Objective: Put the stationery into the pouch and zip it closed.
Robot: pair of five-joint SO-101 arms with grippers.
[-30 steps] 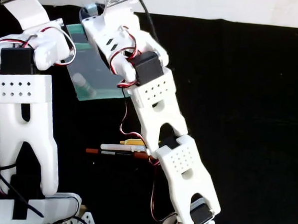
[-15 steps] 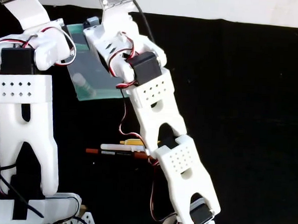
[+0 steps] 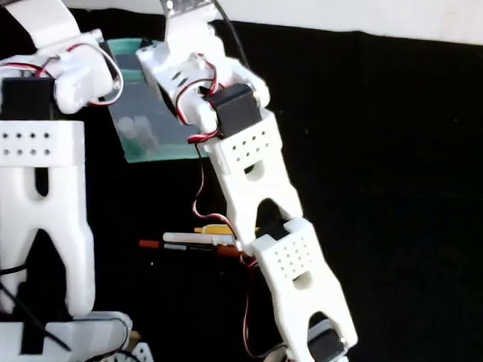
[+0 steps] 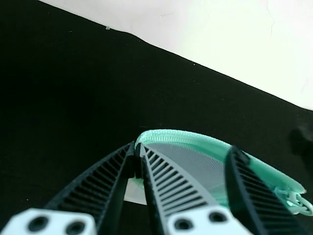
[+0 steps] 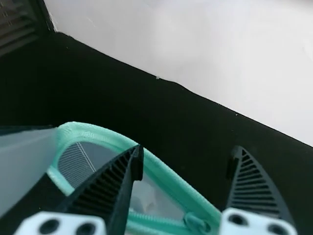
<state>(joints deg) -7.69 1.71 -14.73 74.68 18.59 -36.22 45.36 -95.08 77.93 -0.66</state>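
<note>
The translucent green pouch (image 3: 147, 119) lies at the back left of the black table, with two small pale items (image 3: 139, 129) inside. My left gripper (image 4: 137, 147) is shut on the pouch's green rim (image 4: 186, 137), which holds the mouth open. My right gripper (image 5: 186, 154) is open at the same mouth, with one finger (image 5: 122, 176) at the rim (image 5: 98, 134) and the other over the black cloth. The zip pull (image 5: 195, 225) hangs near the right gripper. Several pens (image 3: 191, 242) lie side by side on the table, nearer the arms' bases.
My right arm's white links (image 3: 258, 182) cross above the right ends of the pens. A white wall (image 3: 356, 9) rises behind the table's far edge. Bare black cloth (image 3: 403, 197) spreads to the right.
A small bluish thing at the right gripper's tip by the pouch mouth is gone. A second pale item now lies inside the pouch. The pouch's near part stayed where it was.
</note>
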